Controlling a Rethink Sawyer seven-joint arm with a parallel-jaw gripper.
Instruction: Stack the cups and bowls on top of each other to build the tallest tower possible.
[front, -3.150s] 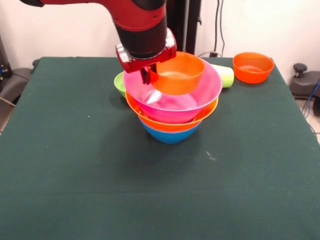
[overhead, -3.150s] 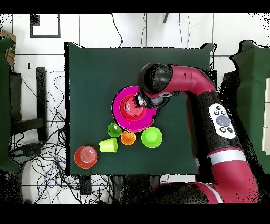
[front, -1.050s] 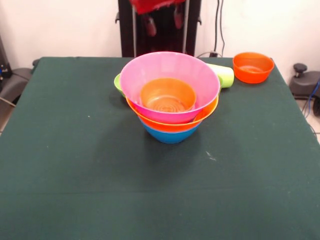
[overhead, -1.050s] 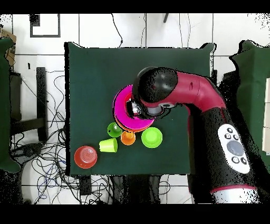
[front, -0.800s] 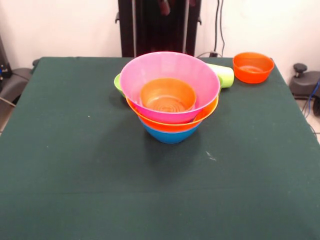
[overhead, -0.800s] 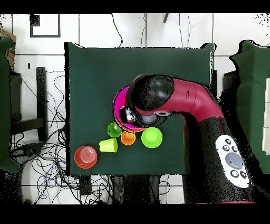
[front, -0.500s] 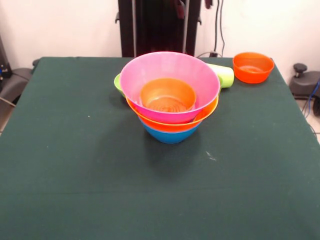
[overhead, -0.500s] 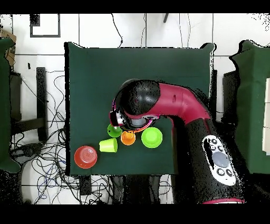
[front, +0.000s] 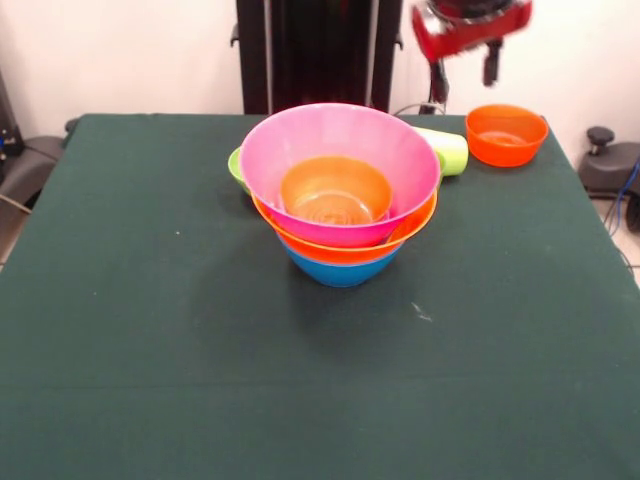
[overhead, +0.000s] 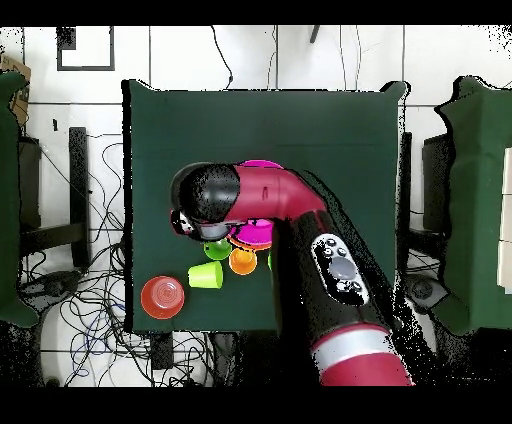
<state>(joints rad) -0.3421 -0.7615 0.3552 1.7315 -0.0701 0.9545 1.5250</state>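
light: bright, even | shadow: soft under tower (front: 340, 215) (front) | focus: sharp

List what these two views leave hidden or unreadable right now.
- Front view: the green bowl shows only a sliver; the pink bowl hides the rest.
- Front view: the lime-yellow cup is half hidden behind the same bowl.
- Overhead view: the arm covers most of the tower, so its layers cannot be counted there.
- Overhead view: the pincer is under the arm.
- Front view: the blue bowl's inside is hidden.

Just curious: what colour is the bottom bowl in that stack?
Blue; the bottom bowl shows best in the front view.
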